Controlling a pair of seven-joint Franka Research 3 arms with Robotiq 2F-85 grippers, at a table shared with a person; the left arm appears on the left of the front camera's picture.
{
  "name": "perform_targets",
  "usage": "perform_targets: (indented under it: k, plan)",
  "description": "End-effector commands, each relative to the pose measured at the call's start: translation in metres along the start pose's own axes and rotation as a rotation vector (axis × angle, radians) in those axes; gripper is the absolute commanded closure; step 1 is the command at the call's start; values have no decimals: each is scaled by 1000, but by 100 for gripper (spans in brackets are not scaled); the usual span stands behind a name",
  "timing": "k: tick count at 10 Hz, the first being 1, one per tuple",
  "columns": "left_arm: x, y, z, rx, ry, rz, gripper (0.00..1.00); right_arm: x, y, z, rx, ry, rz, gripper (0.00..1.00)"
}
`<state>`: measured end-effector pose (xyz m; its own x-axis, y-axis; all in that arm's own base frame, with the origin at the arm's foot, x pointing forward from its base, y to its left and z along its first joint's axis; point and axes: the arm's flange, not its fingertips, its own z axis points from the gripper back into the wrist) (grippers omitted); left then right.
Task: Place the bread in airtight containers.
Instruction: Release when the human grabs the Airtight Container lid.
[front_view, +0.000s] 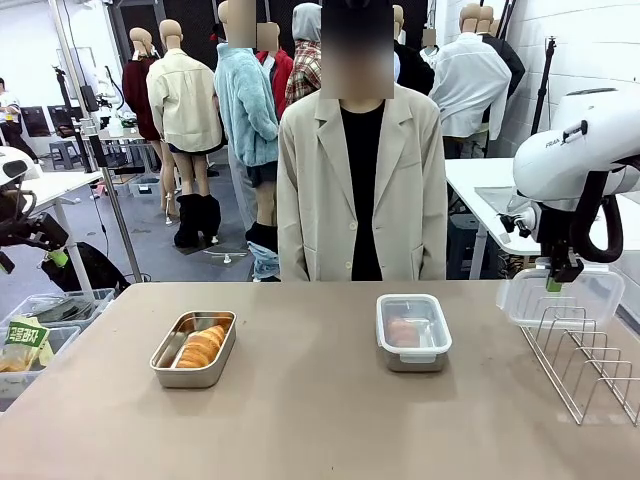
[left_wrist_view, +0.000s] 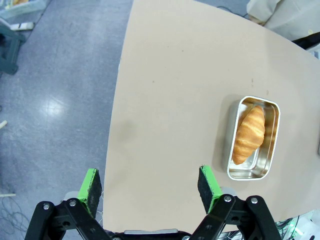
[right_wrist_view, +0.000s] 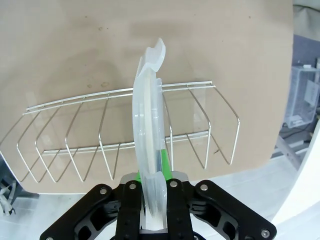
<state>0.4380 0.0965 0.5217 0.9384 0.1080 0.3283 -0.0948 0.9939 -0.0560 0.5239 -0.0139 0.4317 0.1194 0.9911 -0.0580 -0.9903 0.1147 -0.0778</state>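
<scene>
While my right fingers (right_wrist_view: 150, 200) are clamped tight on the clear lid (right_wrist_view: 148, 130), holding it on edge in the wire rack (right_wrist_view: 125, 130), the tin that wants it sits well off toward my left side, across the counter (front_view: 320, 420). That open tin (front_view: 194, 349) has a roll (front_view: 201, 346) lying in it along its length, with nothing over it yet. The other tin (front_view: 413, 333) stands between that one and my right fingers, already lidded, with a roll showing dimly through the plastic.

In the front view the lid stands flat-faced toward the camera, among the wires at the rack's far end. I judge it still between them, though from my right wrist its lower edge is hidden between the pads and I cannot tell how deep the hold goes.

My left fingers (left_wrist_view: 150, 185) are spread wide and empty, poised high over the counter's edge — from there the open tin lies ahead and off to one side, its long axis running roughly away from me, the roll slanted slightly within it.

The left is the nearer to that tin, but the right has the lid, so the carry looks to be a long one past the closed tin, and the lid must turn from upright to flat to match the tin's long axis.
</scene>
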Motion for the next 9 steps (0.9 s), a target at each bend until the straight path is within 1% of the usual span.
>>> perform_targets:
  k: [1,3,4,5,6,7,9]
  plan:
    - [0,2,1,8,-2,2,0,0,9,0,-41,12,-4,100]
    - [0,2,1,8,-2,2,0,-4,12,11,-64,4,-12,100]
    - [0,2,1,8,-2,2,0,-8,26,34,-132,-10,-9,100]
    - [0,2,1,8,-2,2,0,-8,42,57,-230,-1,-5,100]
    - [0,2,1,8,-2,2,0,-4,54,78,-310,-2,33,100]
    - [0,2,1,8,-2,2,0,5,58,96,-363,-12,50,100]
    - [0,2,1,8,-2,2,0,28,59,126,-461,-54,164,100]
